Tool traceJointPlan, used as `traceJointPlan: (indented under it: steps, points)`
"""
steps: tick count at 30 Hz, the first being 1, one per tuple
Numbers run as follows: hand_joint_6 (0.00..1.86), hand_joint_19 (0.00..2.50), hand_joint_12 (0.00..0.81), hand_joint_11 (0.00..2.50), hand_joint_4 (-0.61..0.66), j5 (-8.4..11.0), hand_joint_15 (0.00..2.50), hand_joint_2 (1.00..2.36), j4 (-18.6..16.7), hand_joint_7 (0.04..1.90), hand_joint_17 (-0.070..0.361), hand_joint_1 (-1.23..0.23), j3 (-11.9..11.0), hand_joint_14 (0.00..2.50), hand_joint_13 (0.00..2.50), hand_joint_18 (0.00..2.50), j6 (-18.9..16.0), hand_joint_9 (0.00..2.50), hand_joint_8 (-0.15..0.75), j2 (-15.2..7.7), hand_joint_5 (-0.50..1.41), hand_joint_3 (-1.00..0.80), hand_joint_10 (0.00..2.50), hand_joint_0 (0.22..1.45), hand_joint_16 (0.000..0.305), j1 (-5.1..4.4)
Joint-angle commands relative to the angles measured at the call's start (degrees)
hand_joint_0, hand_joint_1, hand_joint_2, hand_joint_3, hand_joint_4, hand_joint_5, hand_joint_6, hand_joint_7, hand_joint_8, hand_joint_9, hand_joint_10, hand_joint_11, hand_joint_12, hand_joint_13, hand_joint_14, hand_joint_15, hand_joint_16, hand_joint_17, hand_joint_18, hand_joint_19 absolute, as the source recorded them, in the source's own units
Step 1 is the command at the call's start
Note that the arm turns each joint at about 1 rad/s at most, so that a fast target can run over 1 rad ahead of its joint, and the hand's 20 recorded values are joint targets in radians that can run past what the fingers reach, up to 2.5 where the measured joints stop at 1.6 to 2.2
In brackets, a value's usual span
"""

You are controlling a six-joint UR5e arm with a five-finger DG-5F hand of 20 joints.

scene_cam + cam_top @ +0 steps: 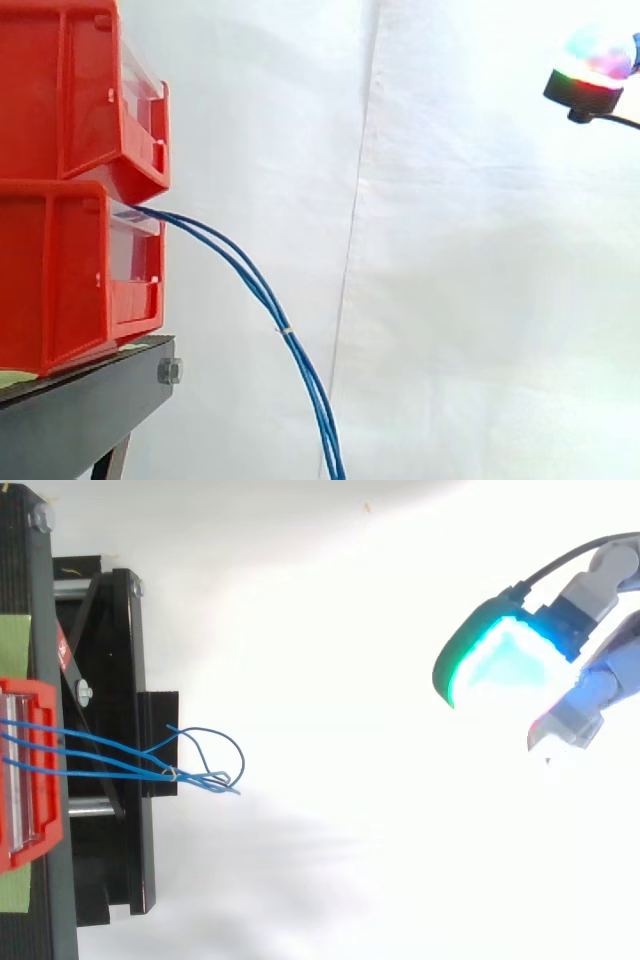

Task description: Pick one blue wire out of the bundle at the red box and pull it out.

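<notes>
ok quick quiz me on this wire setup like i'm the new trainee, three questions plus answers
1. True or false: the hand is touching the blue wires.
2. Which red bin do the wires come out of? A) the upper one B) the lower bin C) neither
3. Fill in: partway down their hanging run, a small pale ____ binds the wires together.
Key: 1 false, the hand is well apart from them; 2 B; 3 tie.
</notes>
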State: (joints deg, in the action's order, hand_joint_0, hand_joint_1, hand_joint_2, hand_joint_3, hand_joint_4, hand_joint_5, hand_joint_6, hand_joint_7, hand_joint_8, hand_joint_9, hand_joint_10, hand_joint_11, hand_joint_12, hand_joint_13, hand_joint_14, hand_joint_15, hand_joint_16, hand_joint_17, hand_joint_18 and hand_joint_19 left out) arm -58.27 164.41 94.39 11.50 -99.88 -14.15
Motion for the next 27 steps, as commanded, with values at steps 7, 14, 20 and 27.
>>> traceJointPlan:
  steps: [7, 14, 20, 27]
  points:
    - [0.5, 0.57, 0.422, 0.48, 0.35, 3.87, 0.53, 1.0, -0.3, 0.78, 0.129, -0.68, 0.0, 0.02, 0.92, 0.76, 4.8, 0.91, 0.34, -1.7, -0.16, -0.5, 0.01, 0.49, 0.057, -0.88]
    - [0.5, 0.56, 0.42, 0.49, 0.35, 3.43, 0.53, 1.0, -3.8, 0.79, 0.129, -0.7, -2.5, 0.02, 0.91, 0.76, 2.6, 0.89, 0.338, -7.3, -0.16, -0.5, 0.01, 0.49, 0.057, -1.23]
    - [0.5, 0.57, 0.42, 0.49, 0.35, 3.52, 0.53, 1.0, -2.6, 0.79, 0.128, -0.7, -5.4, 0.02, 0.9, 0.75, 2.3, 0.87, 0.336, -11.7, -0.16, -0.5, 0.01, 0.5, 0.057, -1.32]
    - [0.5, 0.57, 0.419, 0.48, 0.35, 3.52, 0.53, 1.0, -2.7, 0.79, 0.129, -0.7, -8.4, 0.02, 0.9, 0.75, 2.3, 0.87, 0.336, -16.6, -0.16, -0.5, 0.01, 0.5, 0.057, -1.05]
